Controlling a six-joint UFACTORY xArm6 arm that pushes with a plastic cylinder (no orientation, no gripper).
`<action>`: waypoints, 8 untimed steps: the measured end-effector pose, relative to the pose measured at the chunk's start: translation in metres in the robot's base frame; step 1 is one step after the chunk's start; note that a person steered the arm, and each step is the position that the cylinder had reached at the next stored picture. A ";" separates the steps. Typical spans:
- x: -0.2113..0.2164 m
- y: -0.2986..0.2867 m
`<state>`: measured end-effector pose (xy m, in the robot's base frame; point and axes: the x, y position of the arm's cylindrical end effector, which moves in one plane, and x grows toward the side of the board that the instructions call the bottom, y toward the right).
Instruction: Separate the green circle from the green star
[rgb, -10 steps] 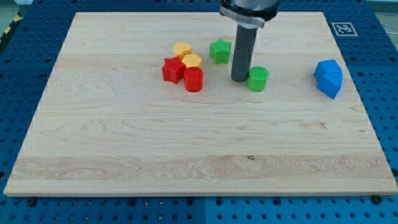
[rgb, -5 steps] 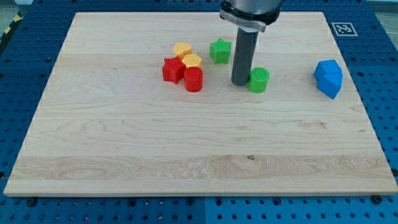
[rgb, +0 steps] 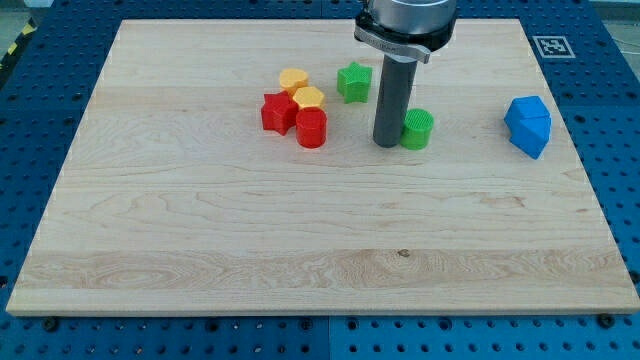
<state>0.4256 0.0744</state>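
The near half of the wooden board (rgb: 300, 250), toward the view's bottom, shows only pale grain with a small dark knot (rgb: 404, 252) right of centre. Around the board lies a blue perforated table (rgb: 20, 200).

Farther up, the rod's tip (rgb: 388, 143) rests on the board just at the left side of the green circle (rgb: 418, 129), touching it or nearly so; the rod hides the circle's left edge, so contact cannot be confirmed. The arm carries no gripper, so nothing is grasped or clenched: the rod merely stands upright beside the circle.

At about the same depth, to the view's left, a red cylinder (rgb: 311, 128) sits pressed against a red star-like block (rgb: 277, 112). Well to the view's right lie two blue blocks (rgb: 528, 125) touching one another, their shapes angular but hard to name.

Slightly farther back, a yellow block (rgb: 309, 98) adjoins the red pair, and another yellow block (rgb: 293, 79) touches it from behind.

The green star (rgb: 353, 82) lies beyond and to the left of the rod, apart from the green circle, with the rod standing between them.

Just off the board's far right corner the table bears a black-and-white marker (rgb: 553, 46). The arm's dark collar (rgb: 404, 25) enters from the view's top.
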 end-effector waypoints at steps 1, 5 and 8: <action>0.000 0.002; -0.002 0.024; -0.013 0.025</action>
<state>0.4125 0.0990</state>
